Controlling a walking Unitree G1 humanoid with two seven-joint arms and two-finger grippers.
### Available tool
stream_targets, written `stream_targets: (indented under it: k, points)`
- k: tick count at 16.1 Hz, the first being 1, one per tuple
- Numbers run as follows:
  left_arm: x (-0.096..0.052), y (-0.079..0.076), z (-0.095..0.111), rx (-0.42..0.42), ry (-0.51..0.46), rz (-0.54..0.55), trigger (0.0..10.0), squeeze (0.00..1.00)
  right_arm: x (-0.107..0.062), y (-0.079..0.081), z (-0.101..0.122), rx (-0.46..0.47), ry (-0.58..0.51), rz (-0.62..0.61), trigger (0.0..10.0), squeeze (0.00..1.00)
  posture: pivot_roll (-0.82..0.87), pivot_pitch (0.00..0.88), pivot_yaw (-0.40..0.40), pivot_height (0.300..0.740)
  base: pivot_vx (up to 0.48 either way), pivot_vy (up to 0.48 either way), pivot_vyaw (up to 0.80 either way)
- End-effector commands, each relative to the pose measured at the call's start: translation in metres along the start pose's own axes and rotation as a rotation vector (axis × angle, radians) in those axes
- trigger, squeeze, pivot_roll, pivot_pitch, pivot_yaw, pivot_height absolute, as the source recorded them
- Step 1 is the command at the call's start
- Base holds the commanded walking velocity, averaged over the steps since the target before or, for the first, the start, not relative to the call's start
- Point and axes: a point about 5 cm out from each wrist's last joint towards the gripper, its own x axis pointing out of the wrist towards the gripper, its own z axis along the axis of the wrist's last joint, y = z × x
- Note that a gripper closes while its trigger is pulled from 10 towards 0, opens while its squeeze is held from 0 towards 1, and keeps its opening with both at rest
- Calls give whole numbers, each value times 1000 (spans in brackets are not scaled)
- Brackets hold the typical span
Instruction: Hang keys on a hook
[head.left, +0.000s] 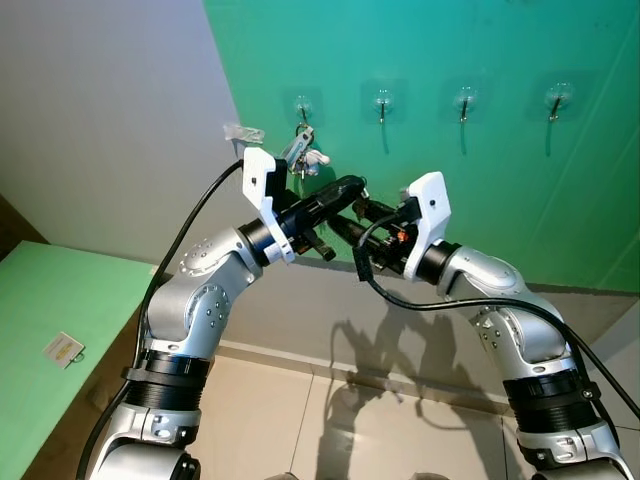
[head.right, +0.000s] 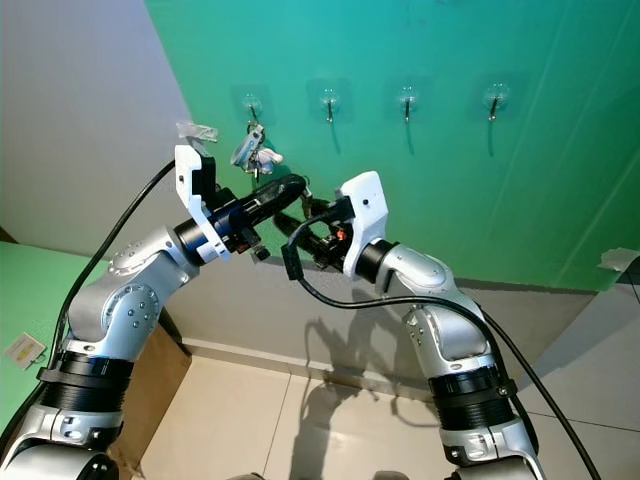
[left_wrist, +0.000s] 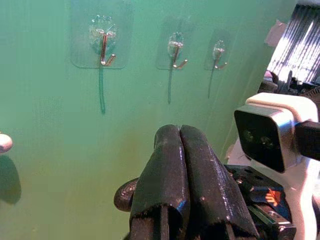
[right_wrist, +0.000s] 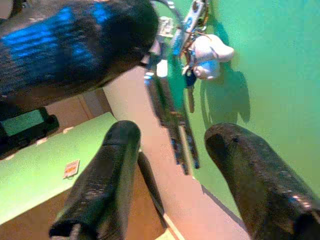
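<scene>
I see both silver arms raised in front of the green wall (head.left: 520, 120), with the elbows bent and the forearms pointing toward each other. My left arm goes up from the shoulder and its forearm reaches forward and toward the right; the left gripper (head.left: 352, 187) is pressed together, the two black fingers (left_wrist: 180, 170) touching along their length and holding a ring with keys hanging from it. My right arm bends at the elbow and its forearm comes up toward the left, so the right gripper (right_wrist: 170, 145) is just under the left gripper and very near it. The right gripper is spread, with a clear gap between its two fingers (right_wrist: 107, 170), and the keys hanging from the left gripper are between them.

Other keys (head.left: 303, 152) hang on the first hook (head.left: 302, 106) of the row, above and to the left of the left gripper tip, apart from it. A small white figure (right_wrist: 210, 55) hangs in the same bunch, against the wall. In the right wrist view these other keys are ahead of the open fingers and beyond them.

Three more hooks (head.left: 382, 102) follow to the right of the left gripper, higher on the wall. A green table (head.left: 60, 300) with a small card (head.left: 63, 349) on it is far down at the left side of my left arm
</scene>
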Motion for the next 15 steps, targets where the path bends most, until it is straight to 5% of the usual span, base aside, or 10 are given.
stream_targets:
  k: [1, 15]
  points:
    - [-2, -1, 4, 10, -4, -8, 0, 0, 4, 0, 7, -13, -23, -3, 0, 0, -219, 0, 130, 740, 0, 0, 0]
    - [-5, -1, -1, 16, 24, -17, 0, 0, 3, -5, 13, 11, -57, -37, 0, 0, -223, 0, 131, 740, 0, 0, 0]
